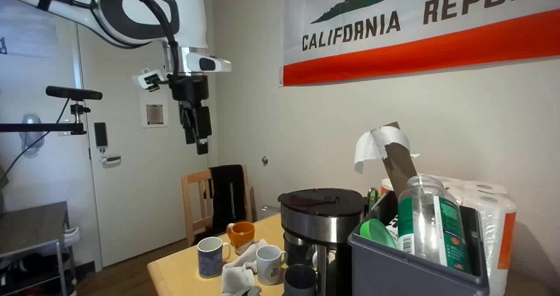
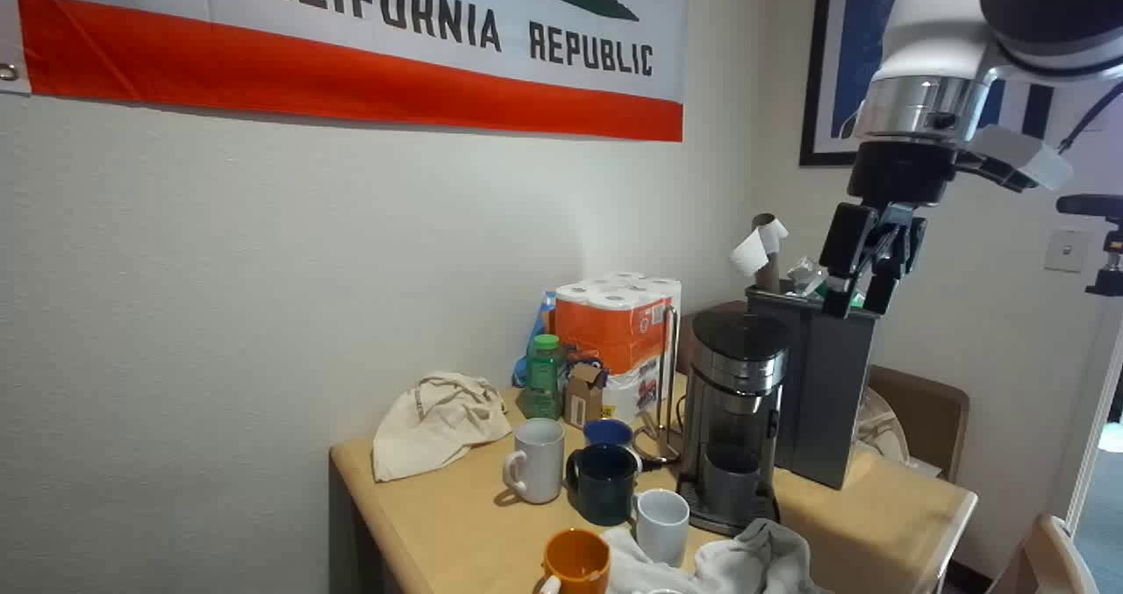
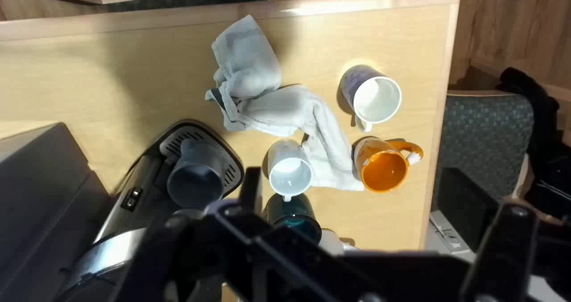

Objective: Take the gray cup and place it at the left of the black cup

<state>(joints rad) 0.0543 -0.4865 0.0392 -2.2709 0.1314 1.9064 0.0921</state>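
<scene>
A light gray mug (image 2: 537, 460) stands upright on the table in an exterior view, handle to the left. In the wrist view the gripper hides most of this gray mug (image 3: 330, 242). A very dark teal-black mug (image 2: 602, 489) stands close to its right; it shows partly hidden in the wrist view (image 3: 292, 215). A darker gray cup (image 2: 733, 482) sits on the coffee maker's drip tray, also seen in the wrist view (image 3: 196, 177) and an exterior view (image 1: 300, 280). My gripper (image 1: 197, 146) is open and empty, high above the table, in both exterior views (image 2: 859, 303) and the wrist view (image 3: 357, 181).
The coffee maker (image 2: 737, 401) and a tall gray bin (image 2: 811, 383) stand on the table (image 2: 456, 524). A white mug (image 3: 290, 172), an orange mug (image 3: 383, 168), a purple-patterned mug (image 3: 372, 94) and a crumpled cloth (image 3: 276, 110) lie around. A blue mug (image 2: 608, 432) stands behind the dark mug.
</scene>
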